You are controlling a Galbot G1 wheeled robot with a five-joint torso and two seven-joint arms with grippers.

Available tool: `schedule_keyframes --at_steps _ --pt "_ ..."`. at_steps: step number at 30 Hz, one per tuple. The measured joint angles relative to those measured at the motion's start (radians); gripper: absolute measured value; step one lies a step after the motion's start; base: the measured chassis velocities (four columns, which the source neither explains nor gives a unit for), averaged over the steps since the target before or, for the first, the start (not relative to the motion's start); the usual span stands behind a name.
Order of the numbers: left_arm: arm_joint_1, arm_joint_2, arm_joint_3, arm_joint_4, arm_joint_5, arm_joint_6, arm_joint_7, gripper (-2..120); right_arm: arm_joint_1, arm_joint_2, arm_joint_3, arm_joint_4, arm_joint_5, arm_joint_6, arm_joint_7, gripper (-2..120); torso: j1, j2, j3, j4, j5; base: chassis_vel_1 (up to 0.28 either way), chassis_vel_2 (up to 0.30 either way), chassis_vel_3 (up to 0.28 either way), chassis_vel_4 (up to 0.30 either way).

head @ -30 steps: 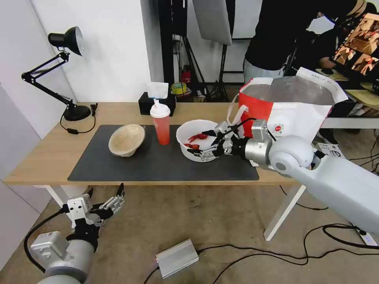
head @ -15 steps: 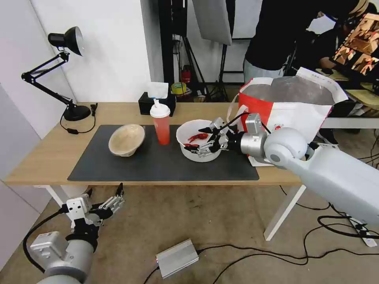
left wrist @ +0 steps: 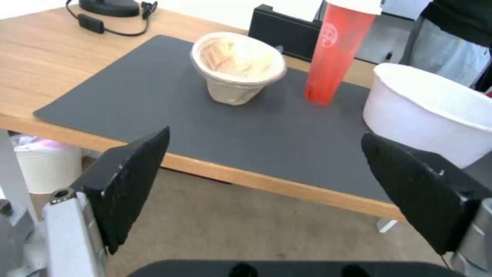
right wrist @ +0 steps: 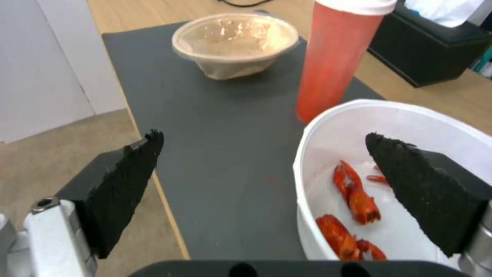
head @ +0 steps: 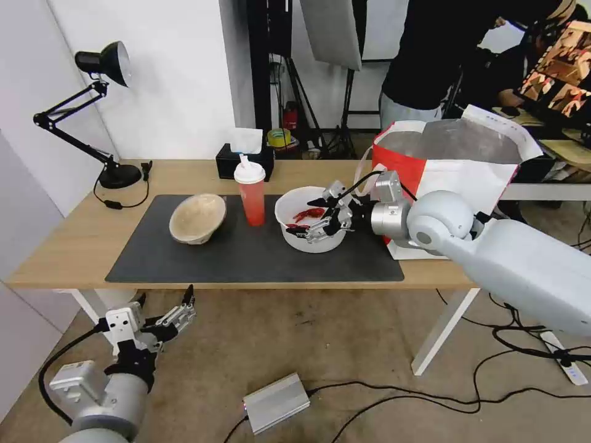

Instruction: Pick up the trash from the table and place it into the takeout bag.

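Head view: right gripper (head: 316, 217) spread open astride the near-right rim of the white bowl (head: 306, 226), takeout bag (head: 455, 175) just right, left gripper (head: 165, 312) open, parked in front of the table (head: 55, 246), above its top. Right wrist view: one finger (right wrist: 428, 192) seemingly inside the rim, so likely tipping scraps on closing. Open mat (right wrist: 225, 161) leftward; red cup (right wrist: 336, 57) close beyond.

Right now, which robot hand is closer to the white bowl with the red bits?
The right hand: it is open at the white bowl's rim. The left hand is held open in front of the table's front edge, above table height.
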Motion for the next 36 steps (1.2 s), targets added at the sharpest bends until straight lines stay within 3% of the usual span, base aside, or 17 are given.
schedule_keyframes --at_steps 18,36 --pt "-0.019 -0.004 0.020 0.000 0.000 0.001 0.000 100 0.050 -0.024 -0.043 -0.029 0.005 -0.005 -0.039 100 0.000 0.000 0.000 -0.0001 0.0001 0.000 0.000 0.000 0.000" --pt "-0.033 -0.013 0.032 0.000 0.001 0.001 0.001 100 0.122 0.017 -0.104 -0.118 0.010 -0.028 -0.061 100 0.000 0.000 0.000 0.0000 0.0000 0.000 0.000 0.000 0.000"
